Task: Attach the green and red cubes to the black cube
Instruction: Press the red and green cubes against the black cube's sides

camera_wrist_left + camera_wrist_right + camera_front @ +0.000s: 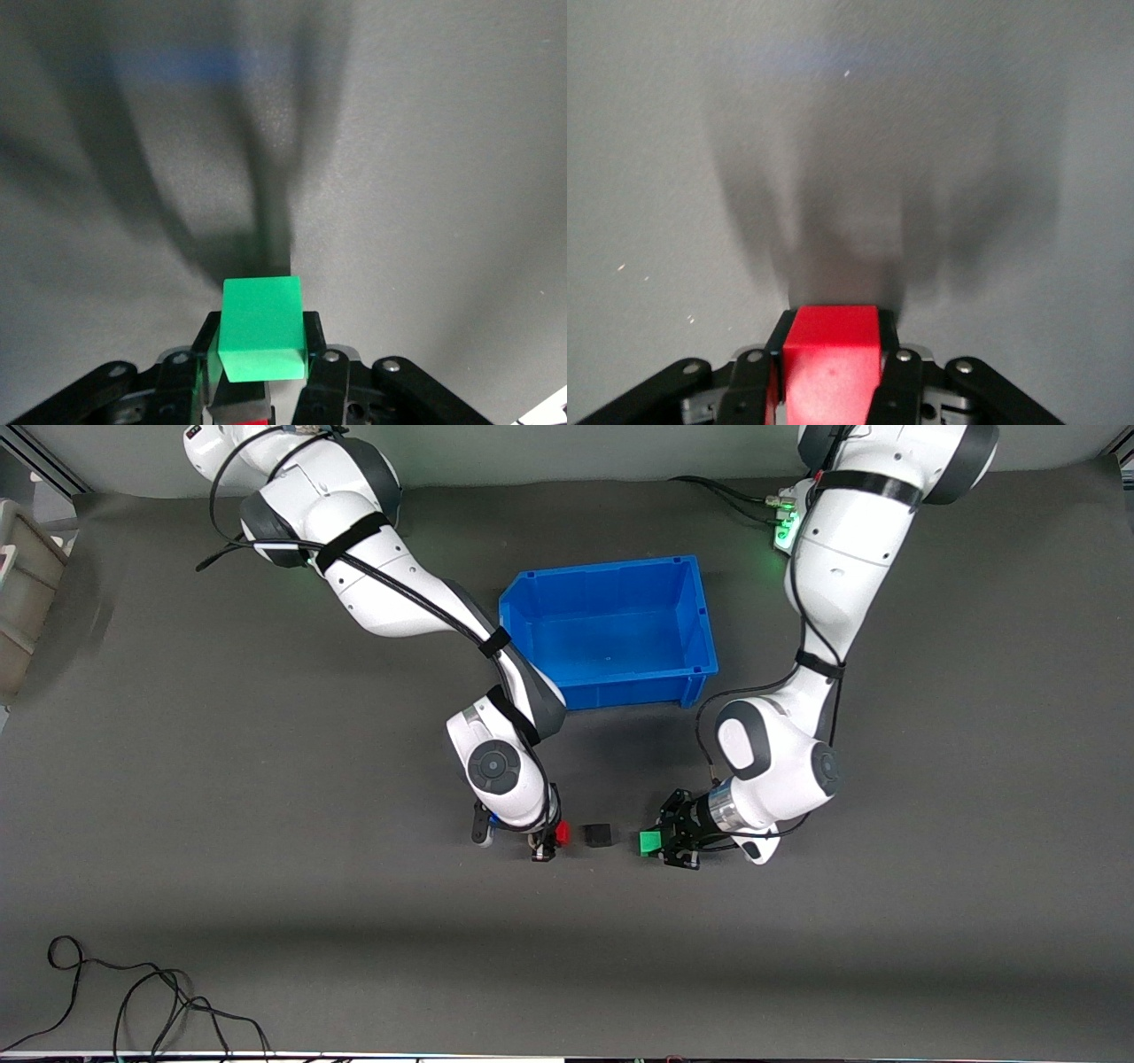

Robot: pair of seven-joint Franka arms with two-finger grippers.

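The left gripper (pixel 660 843) has its fingers clamped on the green cube (pixel 650 841), and in its own wrist view the green cube (pixel 262 328) sits squarely between the two pads, poking out ahead of the fingertips. Over at the other end, the right gripper (pixel 551 840) is pinched on the red cube (pixel 562 833), again with the block (pixel 832 347) standing proud of the pads. Between them, resting on the grey mat (pixel 266 779), sits the black cube (pixel 598 834), with a small gap to red and a wider one to green. All three line up in a row across the table, so this looks like the closing-in step: each arm brings its colour against a face of the black one. To do that well, both cubes likely need to arrive level and square-on, face to face, and at about the same time from either end, so the loose black block is squeezed between them rather than shoved along the mat. Because the cubes stick out past the fingers, the pads should not foul the black block first. For room, the blue bin (pixel 611 631) stands farther from the front camera, well clear of the row, and the mat nearer the camera lies open; a loose black cable (pixel 133 1001) curls at the mat's near edge, well apart from the work.
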